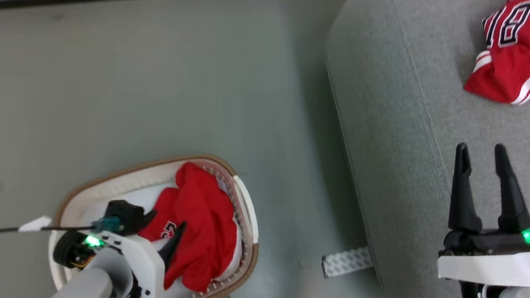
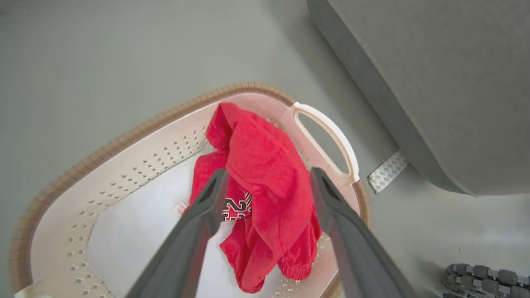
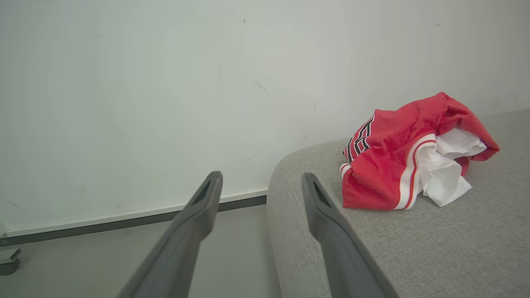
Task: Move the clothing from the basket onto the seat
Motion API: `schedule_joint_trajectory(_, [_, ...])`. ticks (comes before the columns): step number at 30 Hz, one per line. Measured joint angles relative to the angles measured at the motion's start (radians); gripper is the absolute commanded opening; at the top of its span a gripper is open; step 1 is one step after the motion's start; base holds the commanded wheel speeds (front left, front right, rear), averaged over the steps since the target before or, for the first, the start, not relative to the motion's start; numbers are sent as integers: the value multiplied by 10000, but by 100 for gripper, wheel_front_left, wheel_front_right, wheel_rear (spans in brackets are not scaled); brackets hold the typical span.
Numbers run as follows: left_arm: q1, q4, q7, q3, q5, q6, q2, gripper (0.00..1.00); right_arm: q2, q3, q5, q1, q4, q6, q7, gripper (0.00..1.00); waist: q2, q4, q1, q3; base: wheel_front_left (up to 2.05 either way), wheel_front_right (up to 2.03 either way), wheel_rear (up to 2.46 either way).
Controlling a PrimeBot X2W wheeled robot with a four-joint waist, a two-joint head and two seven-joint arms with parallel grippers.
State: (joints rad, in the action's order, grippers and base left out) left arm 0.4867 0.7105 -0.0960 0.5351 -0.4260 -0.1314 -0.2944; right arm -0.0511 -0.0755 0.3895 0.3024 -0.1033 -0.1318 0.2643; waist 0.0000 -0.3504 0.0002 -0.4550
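1. Grey-green flooring (image 1: pixel 155 86) runs from a white wall (image 3: pixel 165 82) at the far side to the basket (image 1: pixel 98 185) at near left and the seat (image 1: pixel 405 132) at right. A patterned tape strip (image 1: pixel 347 262) lies by the seat's near corner.
2. One red garment (image 1: pixel 523 51) lies crumpled on the far right of the seat, so part of the task looks done. A second red garment (image 1: pixel 200 230) is heaped against the basket's right wall.
3. The left gripper (image 2: pixel 269 173) hangs over that heap, fingers spread wide with nothing gripped, apparently lined up to straddle the cloth for a pick.
4. The right gripper (image 1: pixel 481 148) hovers over the seat's left part, released and empty, probably parked out of the way.
5. The left wrist view reveals a numeral print and an elastic hem in the basket. The right wrist view shows the seat garment's white lining and stripes side-on.
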Motion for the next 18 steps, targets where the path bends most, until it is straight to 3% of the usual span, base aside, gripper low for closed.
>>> schedule_joint_trajectory(5, [568, 347, 539, 1576, -424, 0, -412, 100, -2, 25, 282, 226, 378, 0, 2, 100, 0, -245, 0, -694, 0, 0, 0])
schedule_joint_trajectory(18, [2034, 846, 1776, 4299, -2080, 0, -1308, 100, 2, -322, 1053, 660, 861, 0, 2, 100, 0, -962, 0, -2333, 0, 0, 0])
